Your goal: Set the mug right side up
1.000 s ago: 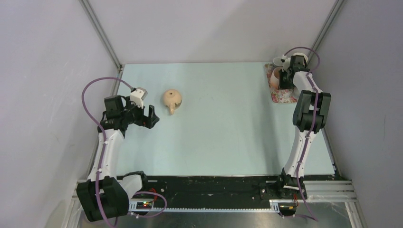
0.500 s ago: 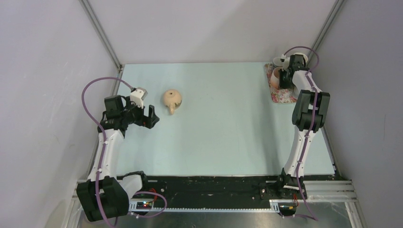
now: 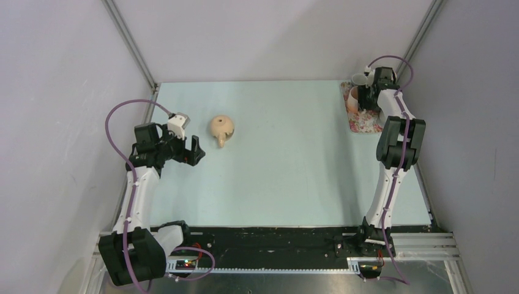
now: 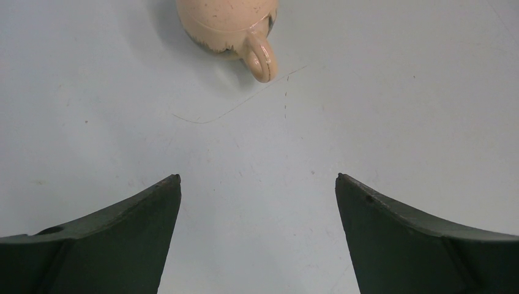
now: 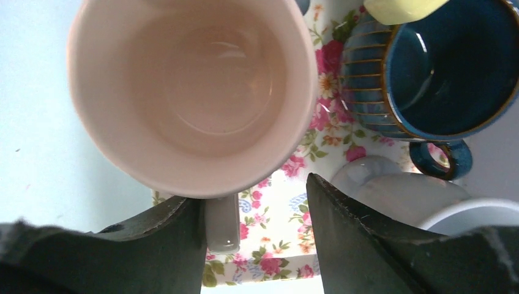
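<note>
Left wrist view: the left gripper point(image 4: 257, 177) hangs with its fingers spread wide and empty, just short of the tan mug point(image 4: 226, 21). The mug sits bottom up on the pale table point(image 4: 398, 122), handle turned toward the gripper. Far across from that mug, the right gripper point(image 5: 254, 187) has its fingers parted astride a pink mug's point(image 5: 190, 92) handle, above a floral tray point(image 5: 275, 245).

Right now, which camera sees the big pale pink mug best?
The right wrist view: the pale pink ceramic mug fills it, mouth open toward the camera, handle between the fingers of the right pincer. The top external view shows only a sliver beside the arm. The left wrist view misses it.
</note>
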Robot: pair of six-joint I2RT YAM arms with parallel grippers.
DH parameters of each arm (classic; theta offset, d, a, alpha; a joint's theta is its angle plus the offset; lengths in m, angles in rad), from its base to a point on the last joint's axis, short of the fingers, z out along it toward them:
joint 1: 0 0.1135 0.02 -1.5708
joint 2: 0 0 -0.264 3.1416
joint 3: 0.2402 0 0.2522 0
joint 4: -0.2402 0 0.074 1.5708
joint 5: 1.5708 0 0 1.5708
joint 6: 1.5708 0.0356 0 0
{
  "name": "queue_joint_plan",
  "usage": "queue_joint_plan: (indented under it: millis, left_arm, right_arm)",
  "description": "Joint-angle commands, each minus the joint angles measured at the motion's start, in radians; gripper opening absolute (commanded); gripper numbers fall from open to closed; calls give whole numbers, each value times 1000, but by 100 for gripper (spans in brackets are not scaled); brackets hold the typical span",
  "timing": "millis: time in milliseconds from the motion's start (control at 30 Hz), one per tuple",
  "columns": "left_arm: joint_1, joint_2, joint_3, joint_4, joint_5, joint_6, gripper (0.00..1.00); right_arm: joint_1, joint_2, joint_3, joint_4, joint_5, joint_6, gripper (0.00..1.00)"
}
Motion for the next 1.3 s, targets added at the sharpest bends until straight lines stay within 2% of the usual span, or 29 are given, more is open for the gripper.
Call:
queue_joint_plan:
  millis: [0,133,233,400,567,633,733,800,933,1000,1100,1267]
  left_arm:
    - [10,-13,0,14,15,19,98]
    - [9,-14,0,14,13,20,98]
    - [9,-13,-1,14,13,19,98]
    - [9,-15,-1,12,12,19,98]
    - [9,-21,0,12,13,20,98]
    - [10,-21,-1,12,13,20,98]
    - [10,-20,0,12,13,18,98]
    - [9,-21,0,13,11,17,98]
    - [9,-28,0,11,5,15,98]
    - [7,-35,-3,9,5,13,98]
    - [9,-40,-2,9,2,10,98]
    - [9,-17,6,9,-25,-11,98]
  right_arm:
    - [-4,-76,36,22,96,-40,62]
    - [-1,-111,6,51,165,-73,62]
    - [-4,-138,-15,64,161,-81,62]
    - [-4,-182,-18,32,45,-65,62]
    - [15,-328,22,-37,-47,-33,64]
    - [32,-422,31,-70,-101,-22,67]
    - [87,-607,11,-82,-182,-30,89]
    - [136,-721,-34,-71,-212,-54,98]
    - [222,-940,-220,4,-324,-48,99]
    - [237,-1029,-374,53,-403,-18,99]
    - [241,-1108,-509,98,-514,-10,99]
    - [238,-1127,-644,81,-556,-42,99]
